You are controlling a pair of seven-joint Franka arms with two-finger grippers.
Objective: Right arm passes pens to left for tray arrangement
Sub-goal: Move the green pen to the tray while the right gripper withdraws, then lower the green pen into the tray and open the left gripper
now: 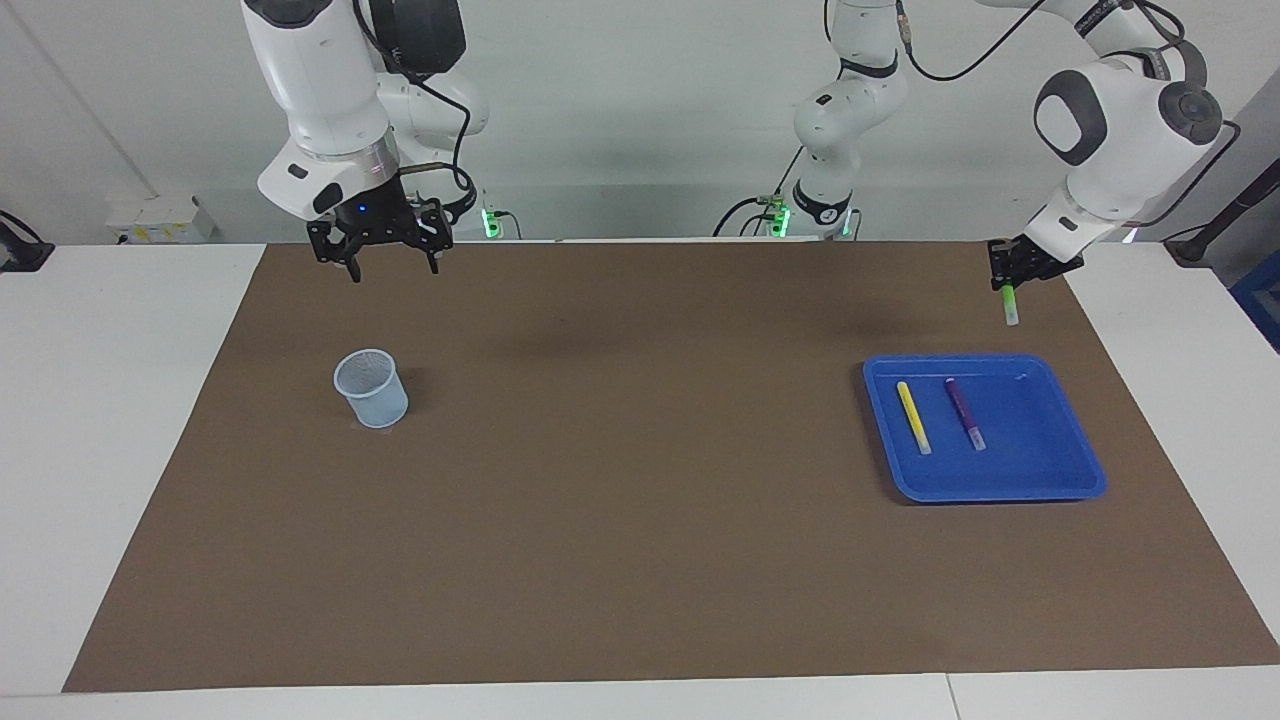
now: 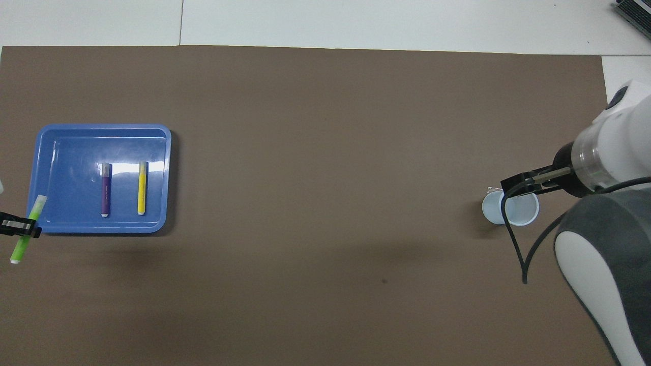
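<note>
Left gripper (image 1: 1008,285) half cut off overhead; fingers clamped on green pen (image 1: 1010,304), hanging below them, over mat beside tray (image 1: 1085,470). Yellow pen (image 1: 913,417), purple pen (image 1: 965,412) in tray. Right gripper (image 1: 392,262) waits, fingers wide, above mat near cup (image 1: 372,388).

Two pens (image 1: 940,414) side by side in tray (image 1: 1000,490)

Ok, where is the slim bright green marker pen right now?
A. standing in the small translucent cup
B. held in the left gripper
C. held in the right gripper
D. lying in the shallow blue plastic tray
B: the left gripper is shut on the slim bright green marker pen, up in the air beside the shallow blue plastic tray, which holds only the yellow pen and purple pen.
</note>
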